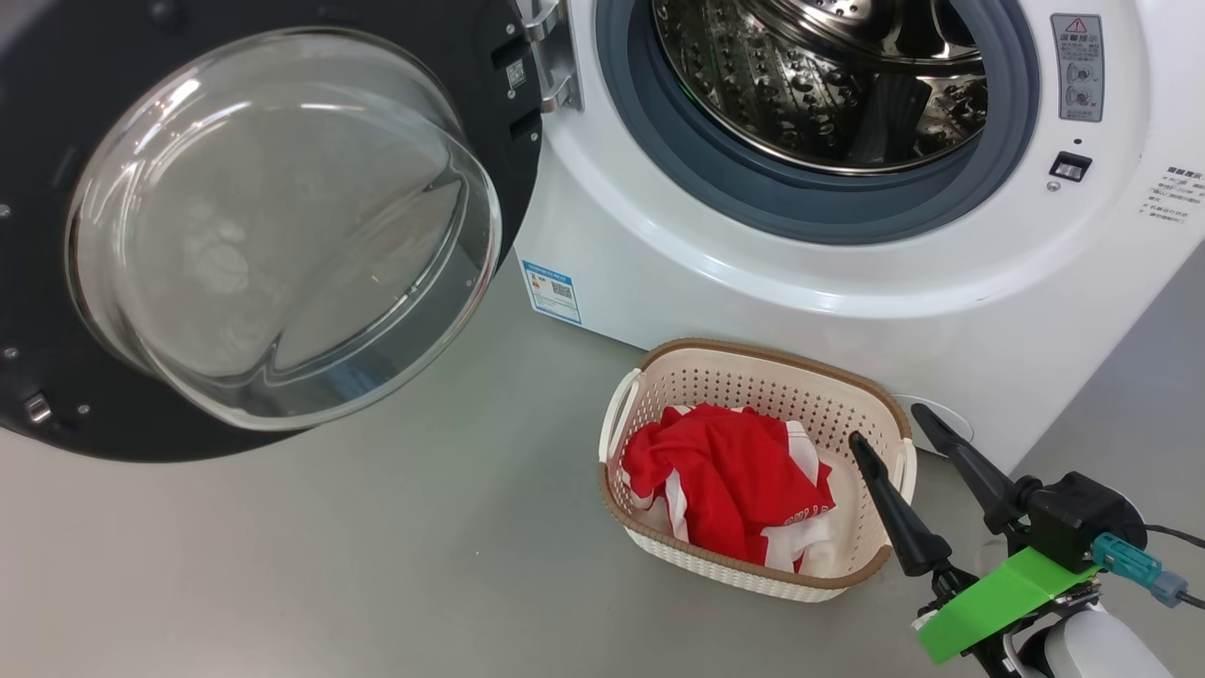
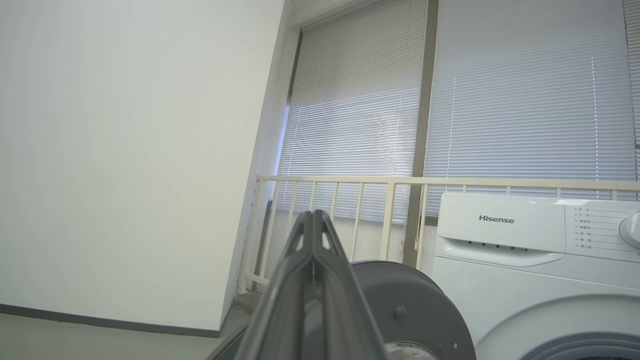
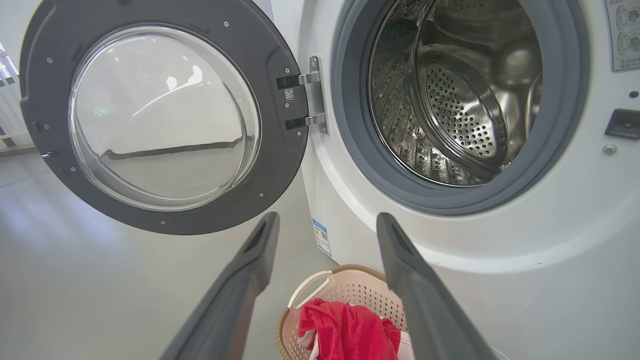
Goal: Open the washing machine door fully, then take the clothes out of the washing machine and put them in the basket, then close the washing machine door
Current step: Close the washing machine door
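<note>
The washing machine door stands swung wide open to the left of the washing machine. Its steel drum shows bare metal. On the floor in front sits the basket, holding the red and white clothes. My right gripper is open with nothing in it, above the basket's right end. In the right wrist view it points at the machine, over the basket and clothes. My left gripper is shut on nothing, pointing up past the door's outer side.
Grey floor stretches to the left of and in front of the basket. In the left wrist view a white wall, a cream railing and window blinds stand behind the machine. A blue sticker marks its lower front.
</note>
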Available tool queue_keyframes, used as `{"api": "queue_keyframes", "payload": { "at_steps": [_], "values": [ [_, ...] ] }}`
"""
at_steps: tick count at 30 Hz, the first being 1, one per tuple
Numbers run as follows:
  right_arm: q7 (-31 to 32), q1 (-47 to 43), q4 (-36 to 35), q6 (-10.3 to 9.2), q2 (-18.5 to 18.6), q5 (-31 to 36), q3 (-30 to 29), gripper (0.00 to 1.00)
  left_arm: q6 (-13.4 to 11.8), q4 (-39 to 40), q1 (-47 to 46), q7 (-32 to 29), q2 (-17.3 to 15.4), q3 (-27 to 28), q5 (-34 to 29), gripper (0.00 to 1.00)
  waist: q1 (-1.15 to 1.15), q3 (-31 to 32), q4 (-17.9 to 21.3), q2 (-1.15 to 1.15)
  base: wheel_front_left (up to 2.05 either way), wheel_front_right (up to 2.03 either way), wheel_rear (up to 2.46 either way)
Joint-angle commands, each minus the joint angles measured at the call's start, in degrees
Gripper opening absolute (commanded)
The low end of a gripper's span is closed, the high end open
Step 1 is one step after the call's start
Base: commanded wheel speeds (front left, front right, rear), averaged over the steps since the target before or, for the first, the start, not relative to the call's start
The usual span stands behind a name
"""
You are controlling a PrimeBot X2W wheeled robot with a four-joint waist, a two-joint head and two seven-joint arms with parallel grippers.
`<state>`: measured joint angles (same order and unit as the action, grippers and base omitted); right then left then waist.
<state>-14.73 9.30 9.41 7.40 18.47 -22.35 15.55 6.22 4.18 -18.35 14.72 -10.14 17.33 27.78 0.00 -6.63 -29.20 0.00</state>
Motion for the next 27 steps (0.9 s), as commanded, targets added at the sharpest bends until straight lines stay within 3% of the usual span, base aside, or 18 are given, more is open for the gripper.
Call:
{"api": "queue_keyframes", "payload": {
  "at_steps": [1, 9, 17, 20, 23, 27],
  "values": [
    [-0.3, -0.1, -1.6, 0.09, 0.3, -0.5, 0.6, 1.00, 0.5, -1.7, -5.5, -0.3, -5.2, 3.1, 2.3, 0.00, 0.00, -0.2, 0.0, 0.00, 0.00, 0.00, 0.00],
    [-0.3, 0.1, -1.8, 0.09, 0.5, -0.5, 0.7, 1.00, 1.1, -21.5, -22.2, -6.4, -16.5, 4.1, 11.8, 0.00, 0.00, -1.7, 0.3, 0.00, 0.00, 0.00, 0.00],
    [-0.3, 1.6, -2.0, 0.09, 1.9, -0.8, 1.6, 1.00, 1.2, -42.4, -35.0, -16.9, -23.3, 2.9, 20.6, 0.00, 0.00, -4.5, 1.2, 0.00, 0.00, 0.00, 0.00],
    [-0.3, 2.3, -2.2, 0.09, 2.4, -0.8, 1.8, 1.00, 1.2, -46.7, -37.0, -19.8, -24.9, 2.6, 21.7, 0.00, 0.00, -5.6, 1.6, 0.00, 0.00, 0.00, 0.00],
    [-0.3, 3.3, -2.4, 0.09, 3.2, -0.9, 1.7, 1.00, 1.3, -54.0, -40.3, -26.4, -27.2, 2.8, 24.8, 0.00, 0.00, -7.6, 2.3, 0.00, 0.00, 0.00, 0.00],
    [-0.3, 3.9, -2.5, 0.09, 3.9, -0.9, 1.8, 1.00, 1.3, -57.0, -40.9, -32.3, -28.8, 1.6, 27.1, 0.00, 0.00, -9.4, 3.0, 0.00, 0.00, 0.00, 0.00]
  ]
}}
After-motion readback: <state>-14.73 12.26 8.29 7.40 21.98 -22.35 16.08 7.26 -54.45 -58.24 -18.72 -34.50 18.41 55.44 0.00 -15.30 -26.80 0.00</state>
